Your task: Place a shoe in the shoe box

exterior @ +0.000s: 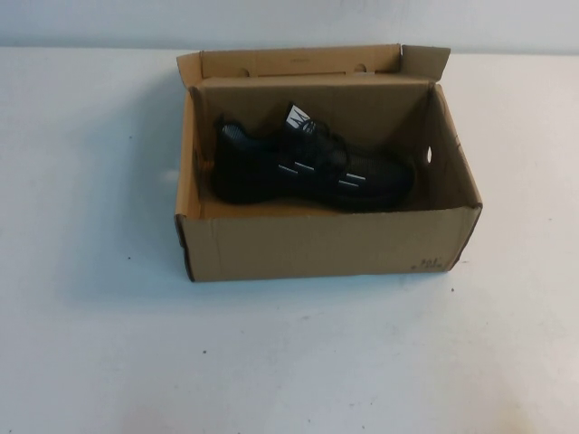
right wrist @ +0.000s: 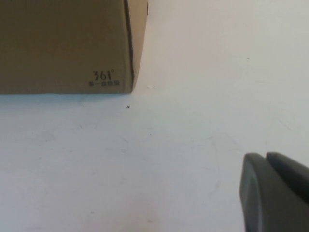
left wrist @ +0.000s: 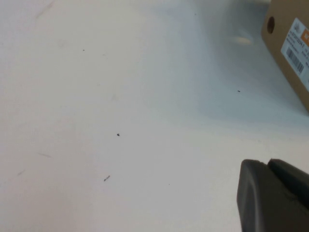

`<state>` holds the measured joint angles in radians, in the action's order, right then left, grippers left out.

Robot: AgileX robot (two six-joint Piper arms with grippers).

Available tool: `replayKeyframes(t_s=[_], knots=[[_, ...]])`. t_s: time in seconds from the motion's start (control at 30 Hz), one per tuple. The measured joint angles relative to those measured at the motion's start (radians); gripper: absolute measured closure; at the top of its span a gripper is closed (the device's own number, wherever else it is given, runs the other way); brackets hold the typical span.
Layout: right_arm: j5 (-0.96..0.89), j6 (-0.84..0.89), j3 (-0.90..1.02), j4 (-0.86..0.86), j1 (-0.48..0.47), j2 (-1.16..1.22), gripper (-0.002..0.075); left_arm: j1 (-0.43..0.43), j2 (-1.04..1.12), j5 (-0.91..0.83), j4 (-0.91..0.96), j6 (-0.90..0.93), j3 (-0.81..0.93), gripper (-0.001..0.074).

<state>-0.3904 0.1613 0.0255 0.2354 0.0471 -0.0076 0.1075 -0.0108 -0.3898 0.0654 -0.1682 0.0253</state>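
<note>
The black shoe [exterior: 312, 170] with white dashes lies on its sole inside the open brown shoe box [exterior: 326, 244], toe to the right, tongue tag up. The box flap lid [exterior: 298, 61] stands open at the back. Neither arm shows in the high view. My left gripper [left wrist: 267, 163] is shut and empty over bare table, with a box corner [left wrist: 289, 53] bearing a label further off. My right gripper [right wrist: 267, 155] is shut and empty over bare table, facing the box's front wall [right wrist: 63, 46] with its "361" print.
The white table [exterior: 109, 344] surrounds the box on all sides. The box stands in the middle toward the back. A small round hole [left wrist: 271, 24] shows on the box side in the left wrist view.
</note>
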Motion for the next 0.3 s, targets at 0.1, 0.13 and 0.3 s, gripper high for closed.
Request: replayKeyframes(t_s=[0.1,0.13,0.3], knots=[[0.000,0.000,0.000,0.002,-0.002,0.000,0.0742,0.000,0.000,0.000,0.000,0.000,0.000,0.0737],[0.000,0.000,0.000,0.004,-0.002,0.000,0.0742,0.000,0.000,0.000,0.000,0.000,0.000,0.0737],[0.000,0.000,0.000,0.006,-0.002,0.000,0.0742,0.000,0.000,0.000,0.000,0.000,0.000,0.0737]])
